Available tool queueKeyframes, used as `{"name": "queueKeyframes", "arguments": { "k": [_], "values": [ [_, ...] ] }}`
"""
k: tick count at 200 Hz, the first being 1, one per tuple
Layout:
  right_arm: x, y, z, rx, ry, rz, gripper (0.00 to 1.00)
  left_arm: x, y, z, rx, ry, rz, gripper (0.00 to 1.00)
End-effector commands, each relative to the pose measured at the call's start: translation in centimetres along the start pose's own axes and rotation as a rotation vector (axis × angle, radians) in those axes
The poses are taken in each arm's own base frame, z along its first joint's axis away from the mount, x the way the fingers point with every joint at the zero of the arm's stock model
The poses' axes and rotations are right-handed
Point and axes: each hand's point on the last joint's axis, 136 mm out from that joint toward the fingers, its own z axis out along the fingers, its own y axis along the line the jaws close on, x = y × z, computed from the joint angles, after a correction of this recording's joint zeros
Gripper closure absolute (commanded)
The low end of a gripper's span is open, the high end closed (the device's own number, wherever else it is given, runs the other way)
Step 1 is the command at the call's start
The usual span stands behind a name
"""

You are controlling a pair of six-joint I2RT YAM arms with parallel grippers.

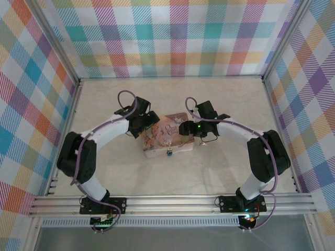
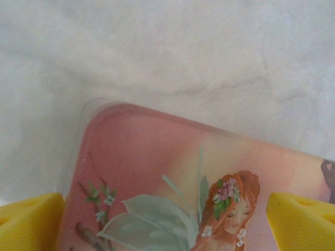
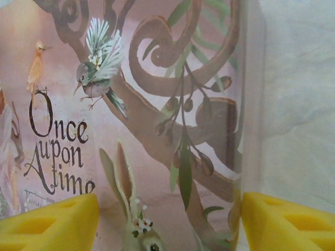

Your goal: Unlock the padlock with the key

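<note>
At the centre of the top view a pink tin [image 1: 166,135] lies on the table [image 1: 110,99], with the tiny padlock [image 1: 170,152] at its lower edge. The left gripper [image 2: 167,225] and right gripper [image 3: 167,222] hover over opposite ends of the tin, fingers spread wide and empty, probably poised to steady it.

Bright, even, diffuse light leaves only faint shadows on the table [image 1: 120,178]. Wrist views look hazy: the tin [image 2: 157,157] is soft, the yellow fingertips [image 3: 47,222] blurred.
</note>
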Motion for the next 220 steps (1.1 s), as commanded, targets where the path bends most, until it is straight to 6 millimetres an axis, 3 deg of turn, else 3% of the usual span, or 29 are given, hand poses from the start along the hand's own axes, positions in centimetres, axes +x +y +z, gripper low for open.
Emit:
{"name": "queueKeyframes", "arguments": {
  "k": [1, 70, 112, 176, 220],
  "values": [
    [-1.7, 2.1, 0.0, -0.081, -0.032, -0.002, 0.29, 0.7, -6.5, 0.7, 0.223, 0.095, 0.045, 0.04],
    [-5.4, 0.8, 0.9, -0.044, -0.088, 0.037, 0.29, -2.3, -8.4, 3.4, 0.222, 0.082, 0.044, 0.04],
    [-5.6, 0.4, 0.8, -0.043, -0.102, 0.06, 0.26, -3.4, -7.8, 4.0, 0.196, 0.088, 0.048, 0.01],
    [-5.9, -1.2, -1.8, 0.007, -0.151, 0.081, 0.15, -4.8, -4.1, 2.2, 0.152, 0.028, 0.012, 0.0],
    [-5.5, -3.0, -5.3, 0.125, -0.232, 0.093, 0.14, -6.4, -1.9, -0.3, 0.12, -0.028, 0.016, 0.0]
  ]
}}
